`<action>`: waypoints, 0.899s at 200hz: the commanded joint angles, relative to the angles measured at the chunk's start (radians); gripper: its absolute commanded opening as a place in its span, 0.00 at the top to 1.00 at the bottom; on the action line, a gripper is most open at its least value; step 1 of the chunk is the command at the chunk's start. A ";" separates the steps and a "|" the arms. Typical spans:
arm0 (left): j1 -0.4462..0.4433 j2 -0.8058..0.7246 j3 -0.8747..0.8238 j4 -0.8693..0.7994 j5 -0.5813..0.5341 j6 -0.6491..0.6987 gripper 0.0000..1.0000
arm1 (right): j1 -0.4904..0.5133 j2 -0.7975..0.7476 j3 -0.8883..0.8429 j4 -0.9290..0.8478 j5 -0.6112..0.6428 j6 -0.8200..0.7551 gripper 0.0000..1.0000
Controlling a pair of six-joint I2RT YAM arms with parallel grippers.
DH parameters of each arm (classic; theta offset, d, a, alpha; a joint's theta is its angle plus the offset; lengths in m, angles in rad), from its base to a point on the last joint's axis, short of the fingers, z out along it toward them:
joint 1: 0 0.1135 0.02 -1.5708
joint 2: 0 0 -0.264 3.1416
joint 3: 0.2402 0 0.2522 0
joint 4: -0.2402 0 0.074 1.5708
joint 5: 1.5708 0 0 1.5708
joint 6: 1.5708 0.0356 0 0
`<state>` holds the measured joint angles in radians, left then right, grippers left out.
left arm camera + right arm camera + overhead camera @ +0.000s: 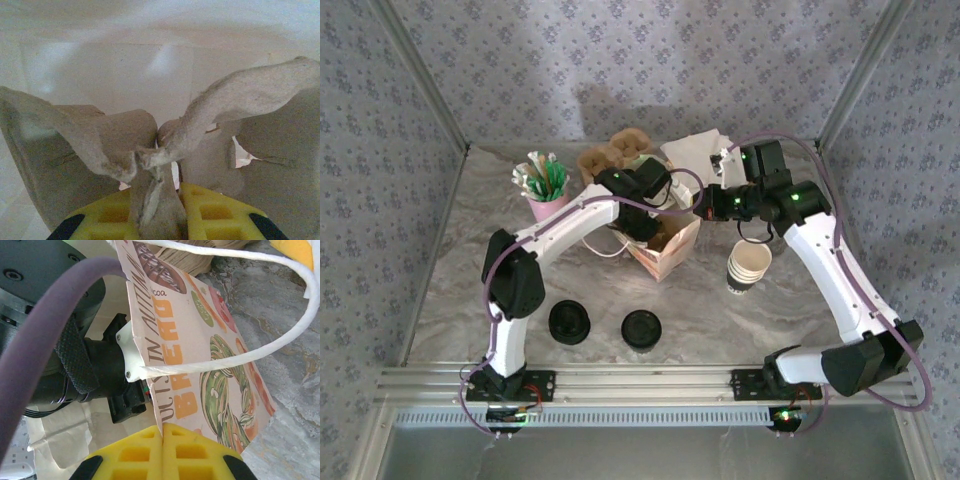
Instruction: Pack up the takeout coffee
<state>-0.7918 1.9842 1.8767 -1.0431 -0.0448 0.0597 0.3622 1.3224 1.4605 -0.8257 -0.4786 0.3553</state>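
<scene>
While left fingers [112, 215] pinch the cardboard tray [240, 95] and right fingers [135, 456] clamp the bag [200, 340], the coffee [570, 322] stands upright.

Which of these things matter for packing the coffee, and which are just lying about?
For the job: paper bag, held at its rim by the right gripper; cup carrier, pinched in the left gripper inside the bag; the lidded coffee, one of two black rounds, can't tell which.
Lying about: stack of paper cups; pink cup of straws; spare carriers; napkins.
</scene>
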 commanded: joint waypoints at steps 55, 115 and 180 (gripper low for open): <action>0.000 0.063 -0.032 0.039 -0.017 0.017 0.94 | -0.012 0.028 0.025 0.008 -0.005 0.037 1.00; 0.002 0.096 -0.020 0.039 0.001 0.044 0.90 | -0.018 0.058 0.055 -0.009 -0.005 0.031 1.00; 0.005 0.119 0.016 0.016 0.020 0.048 0.72 | -0.020 0.067 0.060 -0.019 -0.001 0.020 1.00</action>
<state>-0.7918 2.0846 1.8637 -0.9913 -0.0334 0.0933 0.3443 1.3972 1.4765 -0.8490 -0.4625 0.3779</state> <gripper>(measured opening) 0.219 0.052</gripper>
